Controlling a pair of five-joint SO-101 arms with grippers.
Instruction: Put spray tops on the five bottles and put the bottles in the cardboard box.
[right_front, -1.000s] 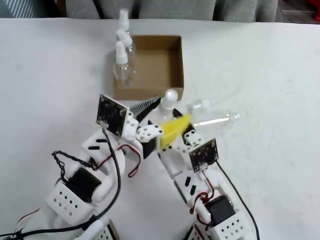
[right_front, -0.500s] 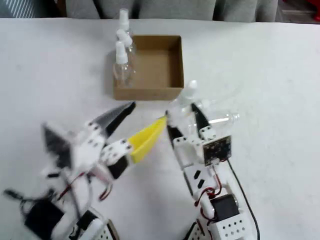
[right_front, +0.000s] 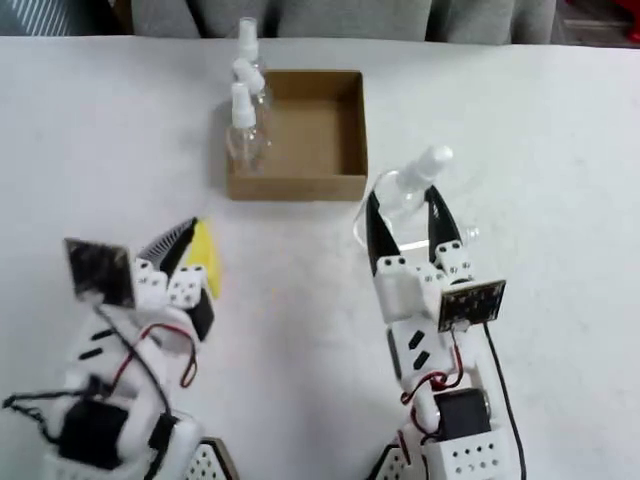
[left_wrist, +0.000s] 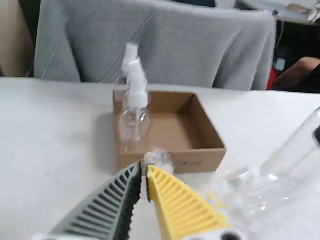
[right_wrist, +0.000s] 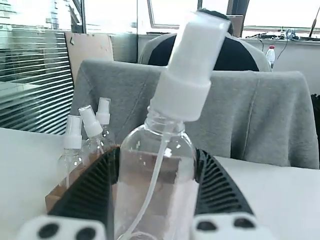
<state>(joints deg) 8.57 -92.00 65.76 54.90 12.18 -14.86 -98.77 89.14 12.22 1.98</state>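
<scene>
White table, seen from above: your right gripper (right_front: 401, 200) is clamped around a clear bottle (right_front: 403, 183) wearing its spray top (right_front: 436, 158), near the front right corner of the cardboard box (right_front: 295, 187). Three capped bottles (right_front: 243, 125) stand along the box's left wall. Your left gripper (right_front: 196, 226) sits well apart, closed on nothing. From your left wrist, its grey and yellow fingers nearly meet, the box ahead. From your right wrist, black fingers press both sides of the bottle
</scene>
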